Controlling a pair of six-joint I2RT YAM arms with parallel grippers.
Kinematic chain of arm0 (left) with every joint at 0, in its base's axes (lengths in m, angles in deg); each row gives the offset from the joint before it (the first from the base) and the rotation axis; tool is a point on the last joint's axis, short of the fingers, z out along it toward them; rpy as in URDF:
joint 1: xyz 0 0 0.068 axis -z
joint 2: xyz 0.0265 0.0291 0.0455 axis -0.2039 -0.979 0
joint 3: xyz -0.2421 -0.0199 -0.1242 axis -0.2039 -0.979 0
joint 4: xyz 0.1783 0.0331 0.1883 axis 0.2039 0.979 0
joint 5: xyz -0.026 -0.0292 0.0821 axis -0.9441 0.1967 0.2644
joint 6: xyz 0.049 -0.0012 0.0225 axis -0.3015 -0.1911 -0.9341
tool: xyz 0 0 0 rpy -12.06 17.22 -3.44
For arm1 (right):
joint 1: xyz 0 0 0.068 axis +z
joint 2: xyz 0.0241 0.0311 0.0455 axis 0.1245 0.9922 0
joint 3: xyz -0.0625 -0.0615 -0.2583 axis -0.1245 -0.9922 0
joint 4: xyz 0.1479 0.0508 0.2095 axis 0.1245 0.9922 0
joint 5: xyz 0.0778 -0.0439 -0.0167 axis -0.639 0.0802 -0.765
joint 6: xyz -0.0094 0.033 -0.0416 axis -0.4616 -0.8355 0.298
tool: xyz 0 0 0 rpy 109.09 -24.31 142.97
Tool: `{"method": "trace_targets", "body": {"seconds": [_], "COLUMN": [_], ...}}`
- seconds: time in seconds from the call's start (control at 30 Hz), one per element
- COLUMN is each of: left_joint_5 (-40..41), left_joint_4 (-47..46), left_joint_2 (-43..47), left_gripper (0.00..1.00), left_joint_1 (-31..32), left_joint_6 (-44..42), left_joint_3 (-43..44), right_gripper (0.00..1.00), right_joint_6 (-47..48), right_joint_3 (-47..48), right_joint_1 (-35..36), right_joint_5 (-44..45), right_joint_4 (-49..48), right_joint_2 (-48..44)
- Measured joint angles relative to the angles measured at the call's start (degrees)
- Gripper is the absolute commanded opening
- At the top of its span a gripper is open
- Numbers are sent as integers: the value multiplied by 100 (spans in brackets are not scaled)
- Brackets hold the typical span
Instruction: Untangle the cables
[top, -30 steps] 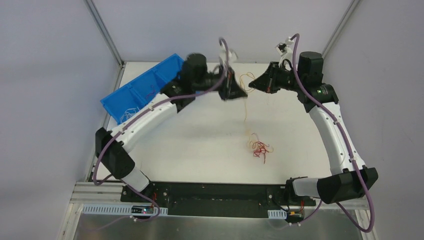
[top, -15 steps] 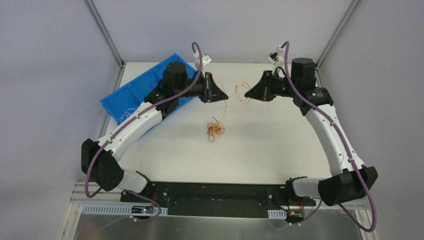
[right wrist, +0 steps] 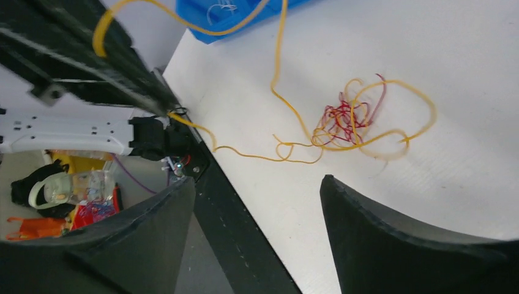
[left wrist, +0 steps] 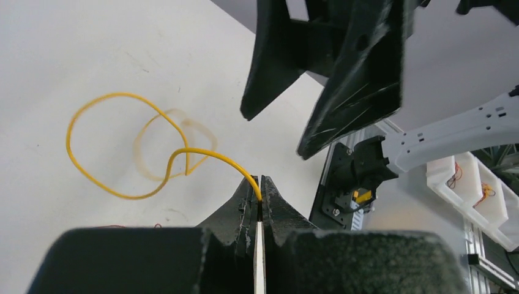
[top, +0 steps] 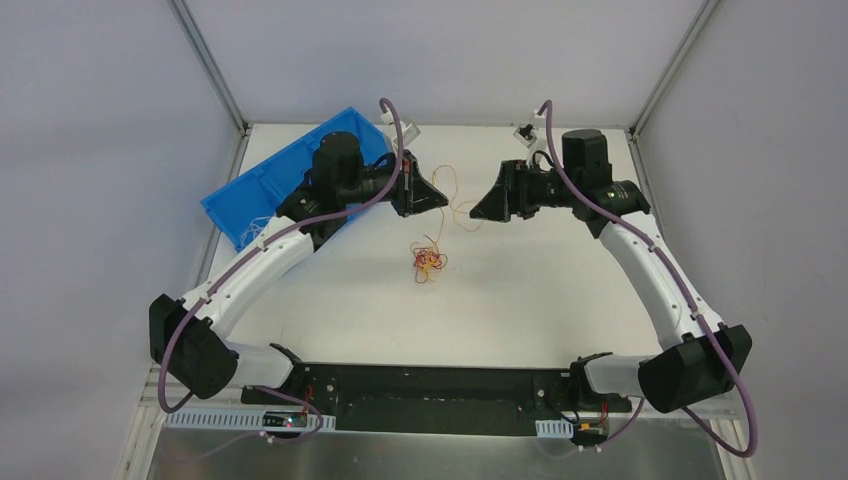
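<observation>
One yellow cable, left tool pinching

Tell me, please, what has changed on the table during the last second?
The left tool, shut on a yellow cable, swung left toward the blue bin, and the cable tangle moved left and farther back with it. The right tool, open now, shifted left and nearer. The blue bin stayed put.

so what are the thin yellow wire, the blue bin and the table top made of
The thin yellow wire: likely plastic-insulated, smooth, slightly glossy, holds springy loops. The blue rectangular bin: probably moulded plastic, uniform colour, thin divider walls. The white table top: matte, faintly scuffed; laminate or painted board, cannot tell.
</observation>
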Motion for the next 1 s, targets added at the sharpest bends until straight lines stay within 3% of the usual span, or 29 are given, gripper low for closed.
{"method": "trace_targets", "body": {"seconds": [0.17,0.3,0.47,0.57,0.7,0.83,1.0], "left_joint_5": [632,1558,2288,2594,2813,2935,2990], "left_joint_4": [33,55,103,295,546,879,1029], "left_joint_2": [-35,-205,-446,-625,-839,-892,-704], "left_gripper": [0,0,0,0,0,0,0], "left_joint_1": [-9,-153,-221,-221,-223,-232,-291], "left_joint_6": [522,973,1432,1709,1768,1537,1067], "left_joint_3": [608,1486,1930,2002,2144,2420,2575], "right_gripper": [82,82,89,91,89,90,91], "right_joint_6": [450,682,833,909,1093,1071,1086], "right_joint_3": [-262,-1329,-2210,-2568,-2487,-2140,-2140], "right_joint_1": [-369,-540,4,448,831,905,863], "right_joint_5": [374,597,927,1150,1379,1596,1703], "right_joint_4": [-44,-778,-1945,-3178,-4188,-4387,-4363], "right_joint_2": [61,-166,-352,-280,426,1228,1187]}}
